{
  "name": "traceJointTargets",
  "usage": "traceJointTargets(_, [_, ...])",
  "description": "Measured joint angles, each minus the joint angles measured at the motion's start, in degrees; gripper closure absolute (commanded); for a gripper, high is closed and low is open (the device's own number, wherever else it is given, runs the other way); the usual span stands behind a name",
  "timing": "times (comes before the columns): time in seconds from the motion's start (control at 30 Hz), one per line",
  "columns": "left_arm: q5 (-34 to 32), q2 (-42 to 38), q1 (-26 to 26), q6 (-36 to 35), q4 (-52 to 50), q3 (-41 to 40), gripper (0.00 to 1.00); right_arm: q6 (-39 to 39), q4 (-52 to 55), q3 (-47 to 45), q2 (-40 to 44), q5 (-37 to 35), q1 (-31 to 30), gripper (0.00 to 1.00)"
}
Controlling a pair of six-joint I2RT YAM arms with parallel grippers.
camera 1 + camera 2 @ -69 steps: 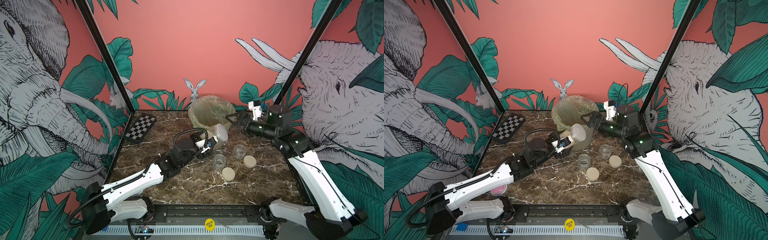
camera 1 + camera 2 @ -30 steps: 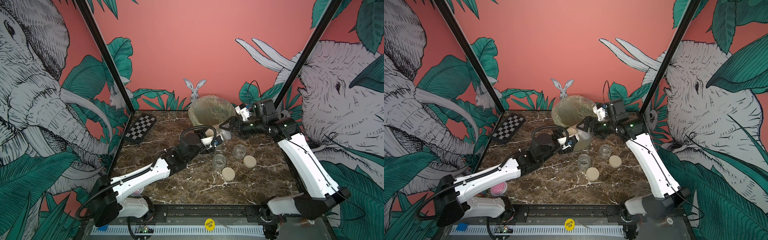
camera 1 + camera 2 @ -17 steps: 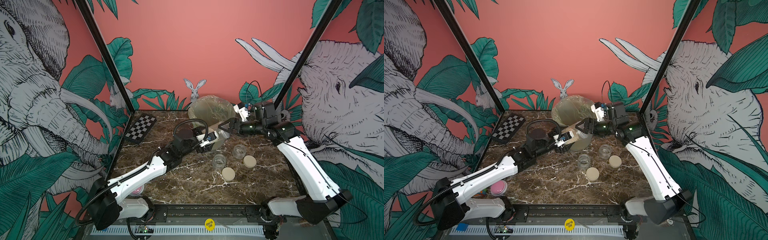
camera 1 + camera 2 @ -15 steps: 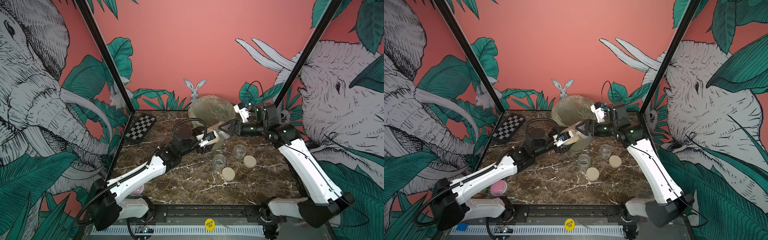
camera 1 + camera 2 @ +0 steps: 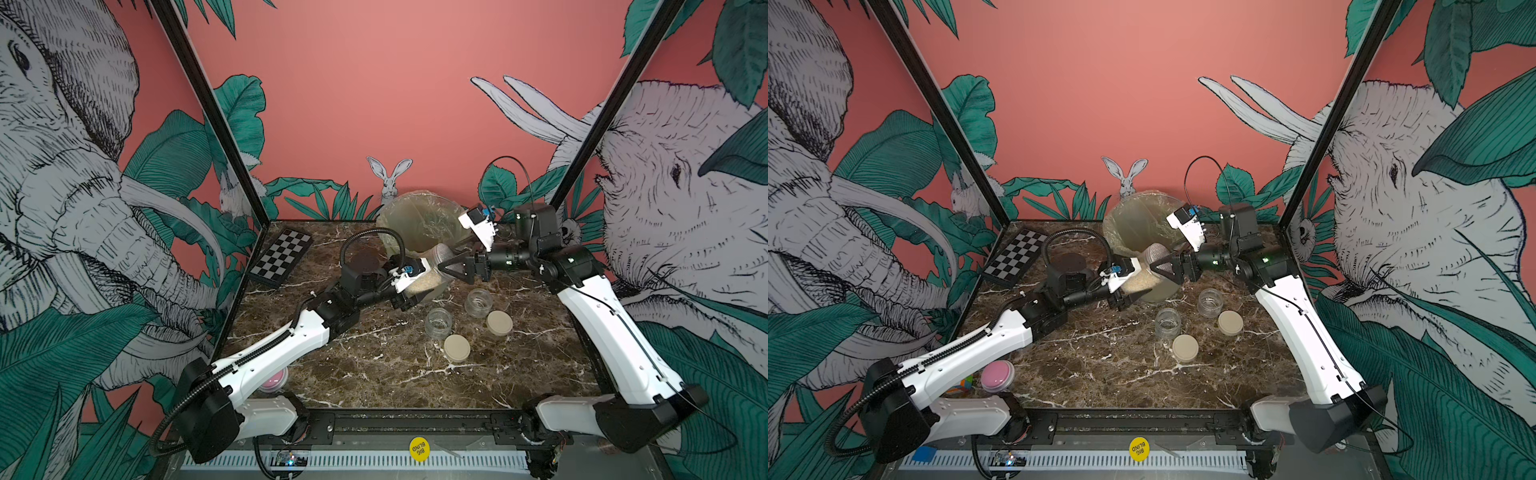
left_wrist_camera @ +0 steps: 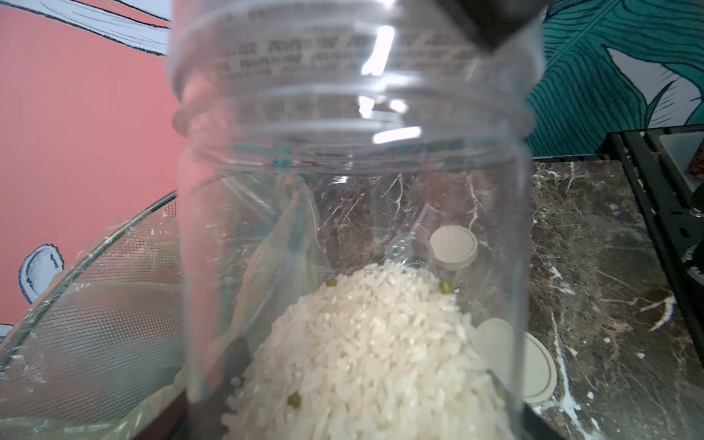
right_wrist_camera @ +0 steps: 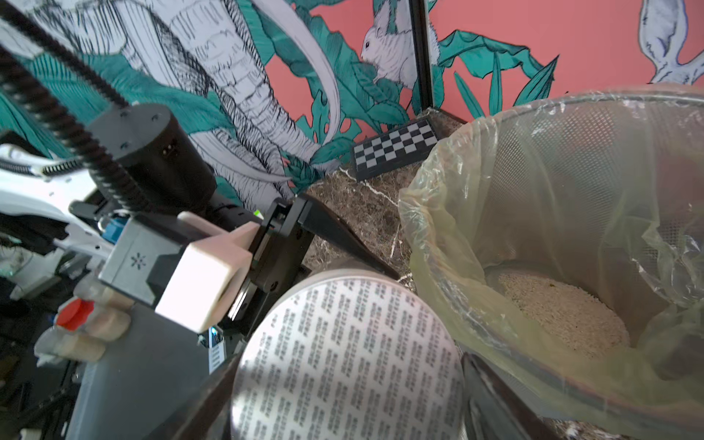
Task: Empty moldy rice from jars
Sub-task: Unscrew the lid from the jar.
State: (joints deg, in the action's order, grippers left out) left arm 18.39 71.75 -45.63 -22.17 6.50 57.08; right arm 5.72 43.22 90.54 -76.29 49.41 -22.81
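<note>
Two squat jars (image 5: 438, 322) stand open and empty on the marble counter (image 5: 374, 374), their beige lids (image 5: 457, 348) lying beside them; dumped rice (image 7: 564, 312) sits in the bagged bin (image 7: 571, 171) (so two of three jars look done). The tall jar (image 5: 1148, 284), tilted just beside the bin, holds the moldy rice (image 6: 362, 343); the left gripper (image 5: 1121, 286) has its fingers clamped on the jar's body; the right gripper (image 5: 449, 268) has its fingers closed against the printed lid (image 7: 343, 362). Uncapping and pouring remain.
</note>
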Motion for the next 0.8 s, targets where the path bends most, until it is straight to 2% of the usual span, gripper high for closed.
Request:
traceJointTargets(0.17, [1.0,0.0,0.0,0.3,-0.1,0.0,0.79,8.9,6.0,3.8,-1.7,0.5,0.0,0.62])
traceJointTargets(0.33, [2.0,0.0,0.1,0.8,-0.2,0.0,0.82,16.6,11.1,8.2,-4.3,1.4,0.0,0.67])
traceJointTargets(0.57, [2.6,-0.5,0.5,1.6,-0.3,-0.3,0.85,26.6,16.7,13.8,-8.7,4.9,0.5,0.62])
traceJointTargets(0.73, [4.2,-1.3,0.5,2.6,0.2,-1.2,0.99,39.4,26.0,20.3,-12.4,7.2,0.7,0.61])
traceJointTargets(0.8, [5.0,-1.3,0.5,2.7,0.1,-1.2,1.0,44.0,29.4,22.2,-13.3,7.5,0.8,0.61])
